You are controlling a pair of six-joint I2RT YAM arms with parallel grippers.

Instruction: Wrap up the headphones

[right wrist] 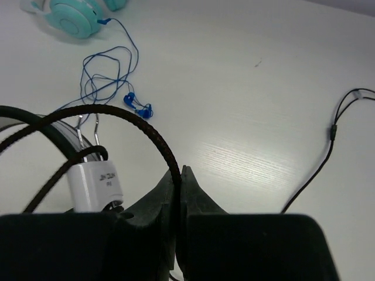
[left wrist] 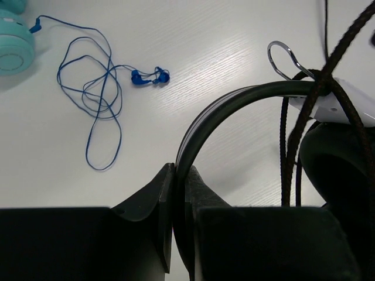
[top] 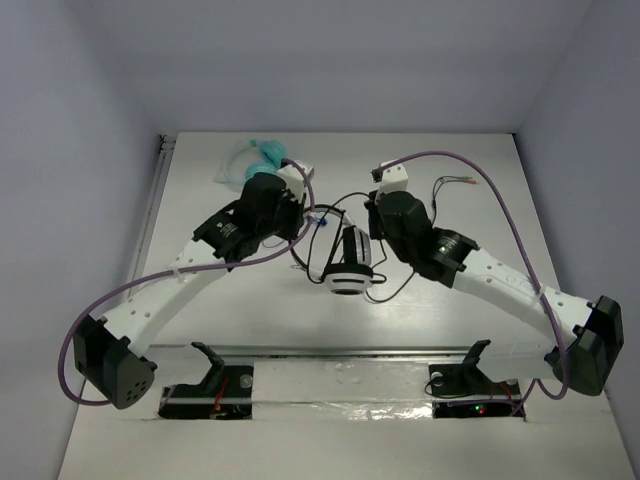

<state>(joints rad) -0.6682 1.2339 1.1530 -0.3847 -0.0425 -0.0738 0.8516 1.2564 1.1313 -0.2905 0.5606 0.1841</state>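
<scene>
Though cable point(right wrist: 147, 129) braided, headphones point(top: 350, 265) band point(left wrist: 218, 107) smooth, arched.

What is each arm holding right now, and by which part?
Left gripper pinches the headphones by the headband; right gripper pinches their cable.

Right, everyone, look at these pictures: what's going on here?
Two robot arms are working on the black-and-white headphones. The left gripper is shut on the black headband, holding them. The right gripper is shut on the braided cable, which crosses the headband. Teal headphones and blue earbuds lie off to one side, untouched.
</scene>
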